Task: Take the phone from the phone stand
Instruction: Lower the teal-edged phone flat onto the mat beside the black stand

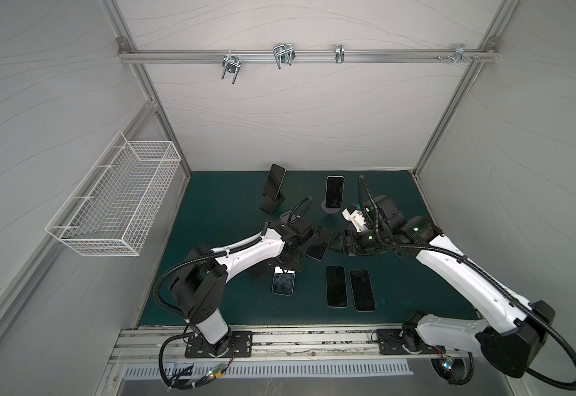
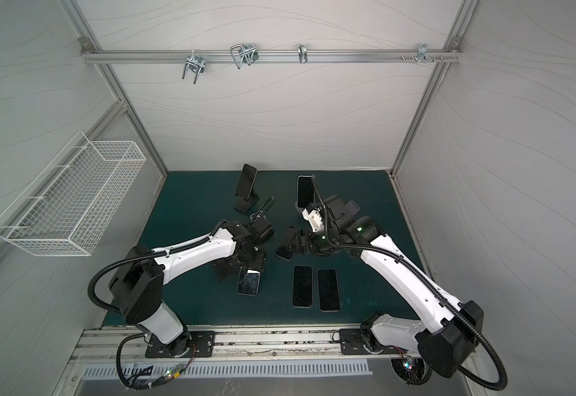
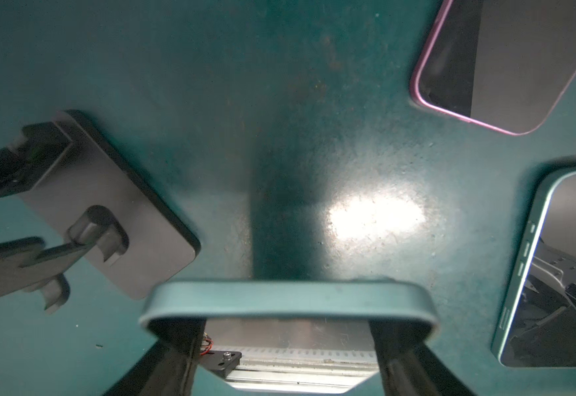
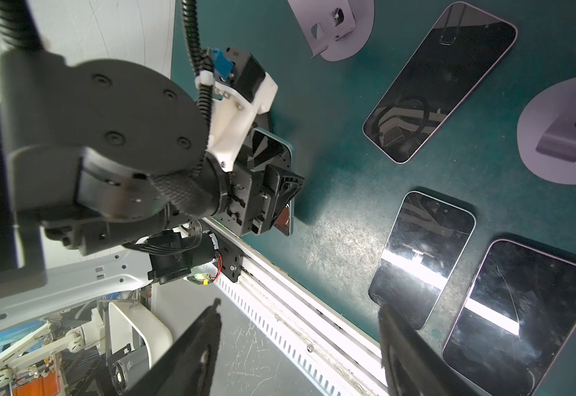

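My left gripper is shut on a teal-framed phone, gripping it across its width. In both top views this phone hangs tilted, screen up, under my left wrist. The right wrist view shows its lower end close to the green mat. The black phone stand sits just beside it with nothing on it. My right gripper hovers to the right of a pink-framed phone, open, with nothing between its fingers.
The pink-framed phone lies flat between the grippers. Two more phones lie side by side nearer the front. At the back, one phone leans on a black stand and another on a grey round stand. A wire basket hangs on the left wall.
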Robot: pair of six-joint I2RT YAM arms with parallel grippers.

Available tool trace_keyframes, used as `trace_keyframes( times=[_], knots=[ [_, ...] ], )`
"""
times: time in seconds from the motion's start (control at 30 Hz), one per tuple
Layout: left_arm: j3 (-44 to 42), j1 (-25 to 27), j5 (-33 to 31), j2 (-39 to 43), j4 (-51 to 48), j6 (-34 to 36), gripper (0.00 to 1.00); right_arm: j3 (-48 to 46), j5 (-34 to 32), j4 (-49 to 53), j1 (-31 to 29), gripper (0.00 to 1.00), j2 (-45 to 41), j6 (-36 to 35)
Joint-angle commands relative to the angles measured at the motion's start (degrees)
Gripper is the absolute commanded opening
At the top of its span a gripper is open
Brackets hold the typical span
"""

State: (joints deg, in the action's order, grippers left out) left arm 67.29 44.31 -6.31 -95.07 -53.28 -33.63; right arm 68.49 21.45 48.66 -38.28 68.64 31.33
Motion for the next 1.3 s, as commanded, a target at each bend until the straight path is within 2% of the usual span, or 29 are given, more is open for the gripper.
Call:
trace_keyframes(
  times=[0.0, 1.27],
  knots=[
    [1.09, 0.08, 0.74, -1.61, 0.04, 0.21, 0.6, 0.5, -0.49, -0.1, -0.42, 0.74, -0.09, 0.22],
    [-2.48, 0.14, 0.32, -5.2, 1.6, 0.58, 0.63, -1.7, 0.11, -1.21, -0.4, 0.74, 0.2, -0.45]
  ],
)
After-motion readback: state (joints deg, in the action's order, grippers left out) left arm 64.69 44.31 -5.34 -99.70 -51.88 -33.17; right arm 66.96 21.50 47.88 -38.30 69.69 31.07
